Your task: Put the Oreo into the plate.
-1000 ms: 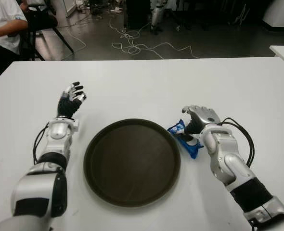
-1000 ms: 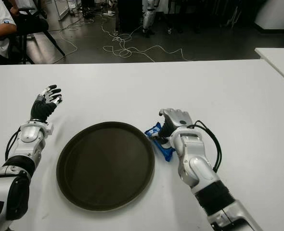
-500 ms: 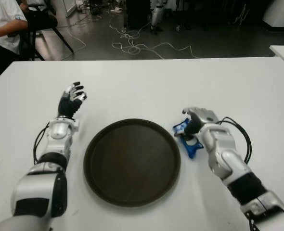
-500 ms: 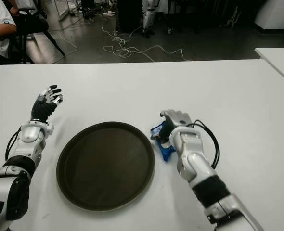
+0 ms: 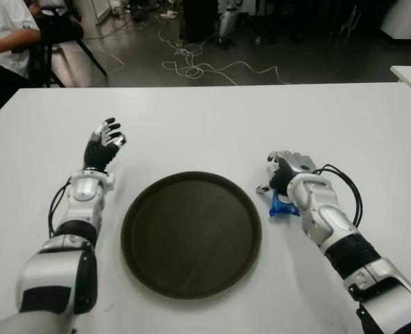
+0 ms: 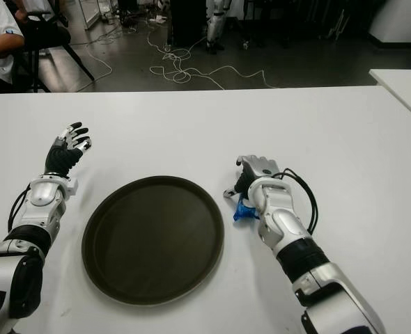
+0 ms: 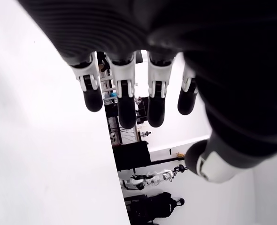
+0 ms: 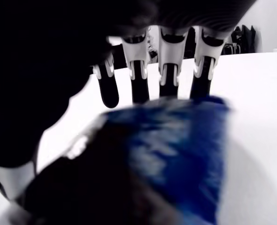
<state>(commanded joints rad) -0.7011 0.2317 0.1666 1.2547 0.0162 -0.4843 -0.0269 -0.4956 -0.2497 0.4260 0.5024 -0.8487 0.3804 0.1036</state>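
Grasping the Oreo beside the plate
Right robot hand still open over the blue Oreo pack; next, grip and lift it over the dark plate. Left robot hand open, idle.

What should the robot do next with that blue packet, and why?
Probably grip, lift and carry it leftward over the plate. The right hand seems still open around the blue Oreo packet just off the rim, and nothing lies in the plate.
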